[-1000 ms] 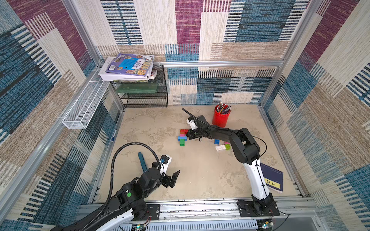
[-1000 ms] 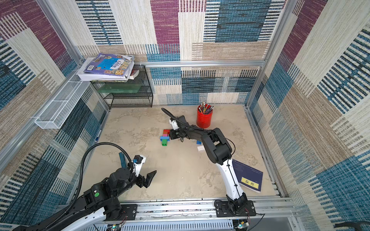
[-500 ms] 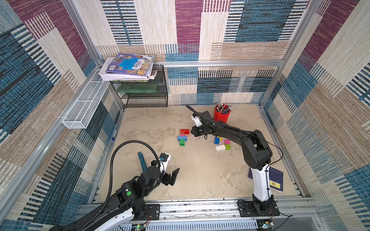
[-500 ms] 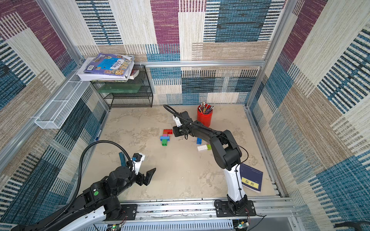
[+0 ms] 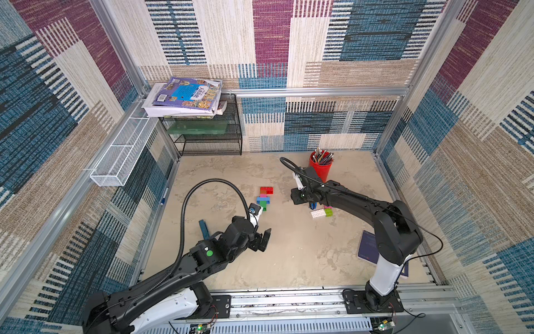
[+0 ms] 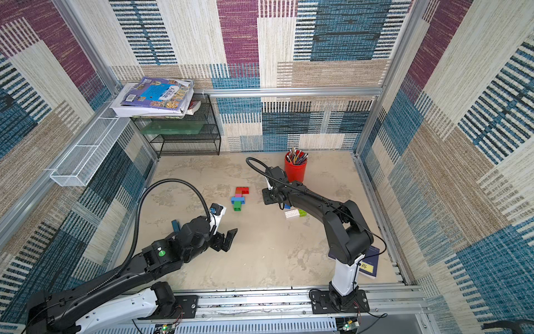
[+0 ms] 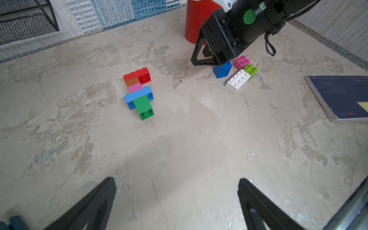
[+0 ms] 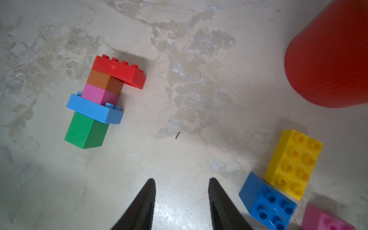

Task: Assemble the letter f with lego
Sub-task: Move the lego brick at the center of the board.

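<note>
- Your table (image 5: 289,260) carries everything, and the red cup (image 5: 320,170) stands near its far edge.
- Your left gripper (image 7: 176,180) hovers well apart from the red cup, towards the near edge. Its jaws are spread wide with nothing between them.
- Your right gripper (image 8: 182,180) hangs low near the red cup, jaws partly apart and empty.
- A dark notebook (image 7: 342,95) lies flat, well apart from the red cup.
- The joined bricks (image 7: 139,92) lie on their side, farther from the red cup than your right gripper. In order they are a red bar, orange, pink, a blue crossbar and green.
- Loose bricks cluster near the red cup: yellow brick (image 8: 293,163), white brick (image 7: 238,80), blue brick (image 7: 222,70), pink brick (image 7: 241,62) and lime brick (image 7: 252,70).
</note>
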Robot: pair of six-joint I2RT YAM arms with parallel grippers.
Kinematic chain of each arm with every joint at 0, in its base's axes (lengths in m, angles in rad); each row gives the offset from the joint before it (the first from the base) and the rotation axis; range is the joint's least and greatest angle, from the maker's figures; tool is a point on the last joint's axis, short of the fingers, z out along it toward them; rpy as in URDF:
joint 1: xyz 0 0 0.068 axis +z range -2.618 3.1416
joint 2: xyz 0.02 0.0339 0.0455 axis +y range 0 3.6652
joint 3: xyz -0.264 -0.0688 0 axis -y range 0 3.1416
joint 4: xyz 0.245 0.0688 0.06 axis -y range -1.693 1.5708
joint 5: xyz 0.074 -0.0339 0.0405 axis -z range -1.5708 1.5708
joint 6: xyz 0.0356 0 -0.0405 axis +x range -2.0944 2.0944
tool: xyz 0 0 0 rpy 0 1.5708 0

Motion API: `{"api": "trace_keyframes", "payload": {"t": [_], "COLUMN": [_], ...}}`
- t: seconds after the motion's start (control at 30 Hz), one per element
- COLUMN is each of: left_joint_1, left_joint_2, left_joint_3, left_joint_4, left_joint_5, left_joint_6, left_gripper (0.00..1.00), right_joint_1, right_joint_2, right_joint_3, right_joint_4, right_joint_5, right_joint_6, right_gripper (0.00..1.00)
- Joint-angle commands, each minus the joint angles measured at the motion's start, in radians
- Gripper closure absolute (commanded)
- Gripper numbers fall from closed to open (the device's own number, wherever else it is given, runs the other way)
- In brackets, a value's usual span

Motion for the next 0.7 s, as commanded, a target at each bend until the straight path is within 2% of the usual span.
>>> {"api": "trace_keyframes", "payload": {"t": [0.0,0.23,0.67], "left_joint_1": [0.0,0.001,0.0], "left_joint_2": [0.069,0.153,0.124], "left_joint_3": [0.019,-0.021,-0.103], "left_joint_4": [0.089,0.271,0.3], "left_joint_5": [0.093,0.238,0.262], "left_joint_6": [0.038,0.034,-0.003], "left_gripper": [0.01,0.01,0.01], "right_joint_1": [-0.015,-0.037,-0.073], "right_joint_2": [-0.04,-0.09,-0.036], "right_joint_3": [-0.046,-0.126,-0.131], "right_joint_4": [-0.009,-0.025,-0.013], "right_joint_5": [0.089,0.159,0.137], "right_joint_6": [0.046,0.094,0.093], "right_gripper": [0.47,0.42,0.39]}}
